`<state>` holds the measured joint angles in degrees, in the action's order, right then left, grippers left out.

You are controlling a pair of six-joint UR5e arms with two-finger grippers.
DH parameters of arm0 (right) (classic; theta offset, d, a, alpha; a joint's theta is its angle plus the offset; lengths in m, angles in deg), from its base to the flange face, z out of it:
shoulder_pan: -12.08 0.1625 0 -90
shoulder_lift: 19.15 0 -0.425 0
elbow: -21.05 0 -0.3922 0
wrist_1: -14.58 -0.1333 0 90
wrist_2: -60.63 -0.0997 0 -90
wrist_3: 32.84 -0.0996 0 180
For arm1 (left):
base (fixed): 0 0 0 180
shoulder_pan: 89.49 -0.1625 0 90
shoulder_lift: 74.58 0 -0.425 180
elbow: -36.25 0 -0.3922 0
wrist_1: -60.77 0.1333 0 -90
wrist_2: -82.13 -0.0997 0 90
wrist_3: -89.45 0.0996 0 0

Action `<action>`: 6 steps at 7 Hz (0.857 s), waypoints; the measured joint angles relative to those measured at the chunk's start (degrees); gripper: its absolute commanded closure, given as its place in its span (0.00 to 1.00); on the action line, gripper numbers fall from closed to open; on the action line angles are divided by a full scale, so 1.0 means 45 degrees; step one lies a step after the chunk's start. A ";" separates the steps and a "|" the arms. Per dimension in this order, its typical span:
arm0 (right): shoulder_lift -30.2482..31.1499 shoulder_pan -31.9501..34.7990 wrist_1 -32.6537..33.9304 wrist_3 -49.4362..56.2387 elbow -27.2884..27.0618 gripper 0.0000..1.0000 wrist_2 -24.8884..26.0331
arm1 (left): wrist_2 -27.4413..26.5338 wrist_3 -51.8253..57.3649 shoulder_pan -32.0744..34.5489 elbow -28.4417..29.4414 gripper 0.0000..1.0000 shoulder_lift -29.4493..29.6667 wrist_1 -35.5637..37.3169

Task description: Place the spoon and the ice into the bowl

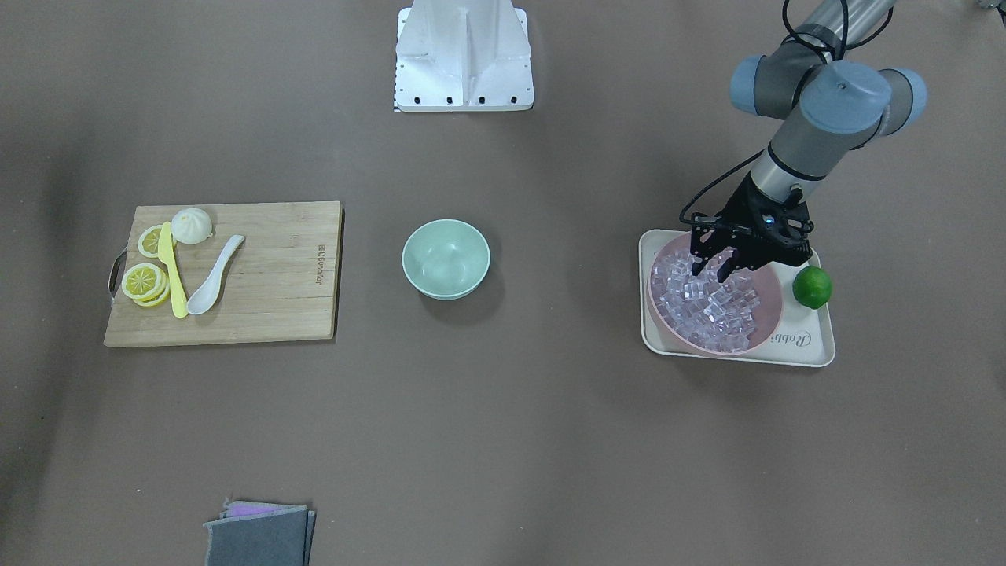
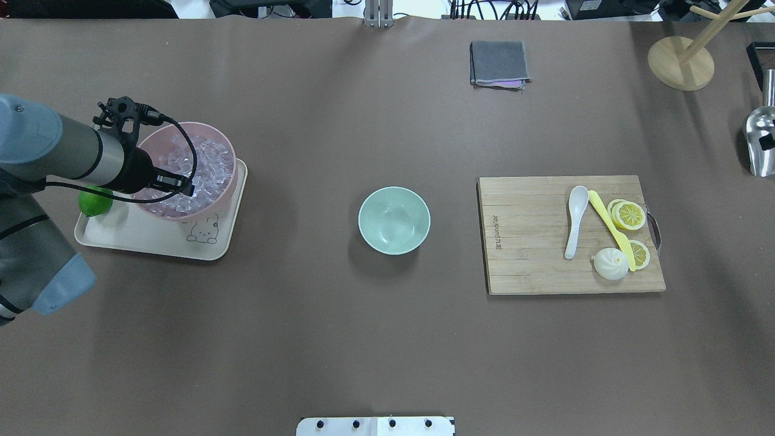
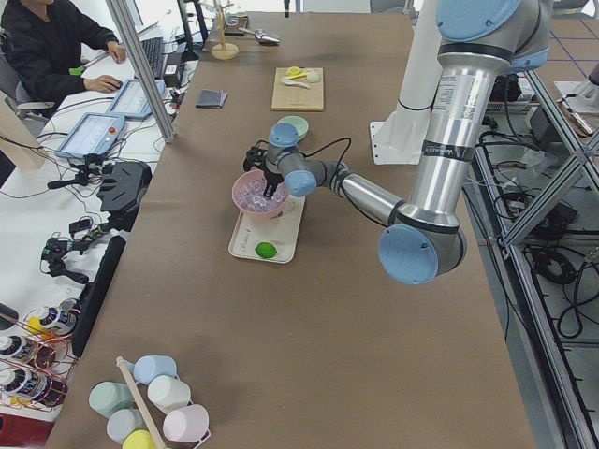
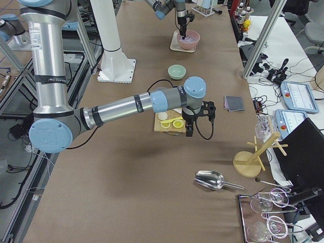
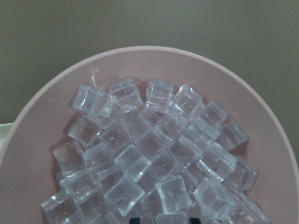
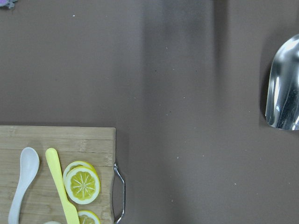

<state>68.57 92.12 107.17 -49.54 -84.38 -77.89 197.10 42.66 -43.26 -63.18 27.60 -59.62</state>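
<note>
The white spoon (image 1: pixel 214 275) lies on the cutting board (image 1: pixel 275 275) beside a yellow knife (image 1: pixel 171 271); it also shows in the right wrist view (image 6: pixel 21 184). The mint-green bowl (image 1: pixel 446 258) stands empty at the table's middle. Many clear ice cubes (image 1: pixel 711 303) fill a pink bowl (image 1: pixel 774 314). My left gripper (image 1: pixel 710 273) is open, its fingers down over the ice pile's robot-side part, with nothing held. The left wrist view looks straight down on the ice (image 5: pixel 149 158). My right gripper (image 4: pixel 190 126) hovers past the board's outer end, and I cannot tell its state.
The pink bowl sits on a cream tray (image 1: pixel 809 342) with a lime (image 1: pixel 812 286). Lemon slices (image 1: pixel 144 281) and a white bun (image 1: pixel 192 226) share the board. A metal scoop (image 6: pixel 282 93) lies beyond the board. A grey cloth (image 1: pixel 259 534) lies at the operators' edge.
</note>
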 measured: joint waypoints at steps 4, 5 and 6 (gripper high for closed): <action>0.0017 0.0006 0.0010 -0.0003 0.0011 0.00 0.0000 | -0.0050 -0.0056 -0.0042 0.0060 0.56 0.0134 0.0038; 0.0019 0.0005 0.0010 -0.0013 0.0011 0.00 0.0000 | -0.0067 -0.0046 -0.0050 0.0083 0.56 0.0147 0.0047; 0.0020 0.0006 0.0010 -0.0017 0.0011 0.00 0.0000 | -0.0076 -0.0020 -0.0055 0.0137 0.59 0.0154 0.0052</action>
<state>68.65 92.15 107.22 -49.62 -84.33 -77.89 196.76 42.57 -43.50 -62.57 28.29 -59.39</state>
